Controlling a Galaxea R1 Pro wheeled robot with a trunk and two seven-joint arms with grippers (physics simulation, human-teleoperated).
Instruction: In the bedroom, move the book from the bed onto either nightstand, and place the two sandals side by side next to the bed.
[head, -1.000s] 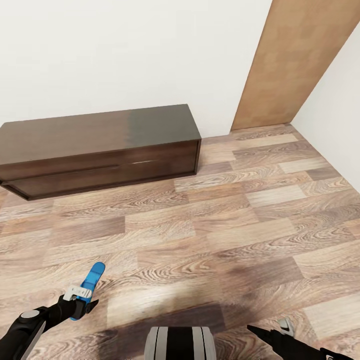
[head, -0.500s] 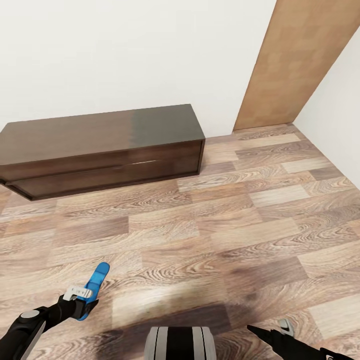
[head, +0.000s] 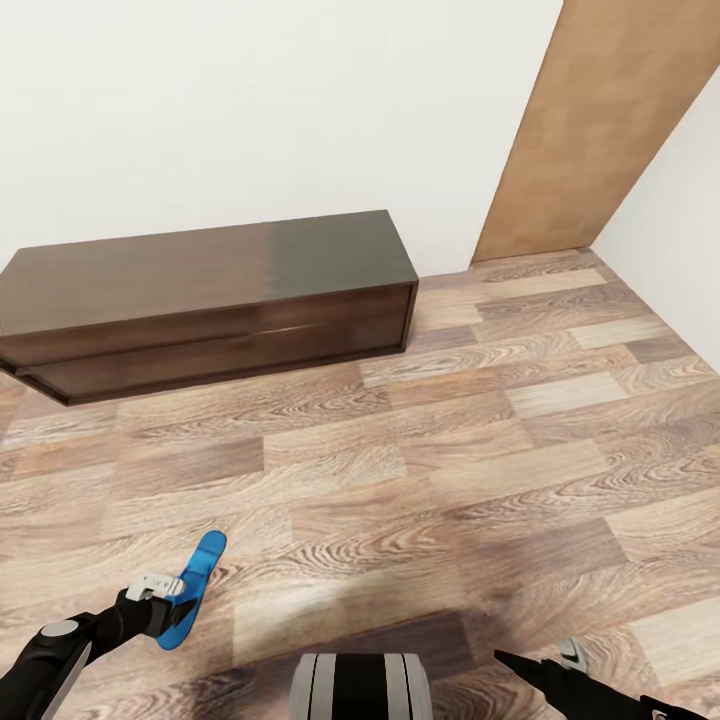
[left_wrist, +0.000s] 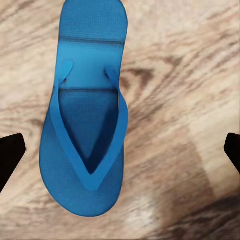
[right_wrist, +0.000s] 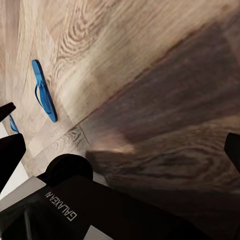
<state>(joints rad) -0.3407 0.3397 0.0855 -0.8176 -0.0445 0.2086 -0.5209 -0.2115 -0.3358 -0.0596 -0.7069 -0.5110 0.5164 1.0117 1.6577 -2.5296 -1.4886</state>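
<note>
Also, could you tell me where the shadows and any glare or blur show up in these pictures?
Head view: a dark shadow on the floor ahead of the base, and a pale sheen on the long cabinet. Left wrist view: the sandal sharp, the planks soft. Right wrist view: a broad dark shadow across the planks.

1. The long cabinet (head: 200, 300) is cut off at the head view's left edge.
2. The left gripper (head: 165, 598) covers part of the blue sandal (head: 190, 592).
3. The right gripper (head: 560, 665) sits at the bottom edge, its fingers unclear.
</note>
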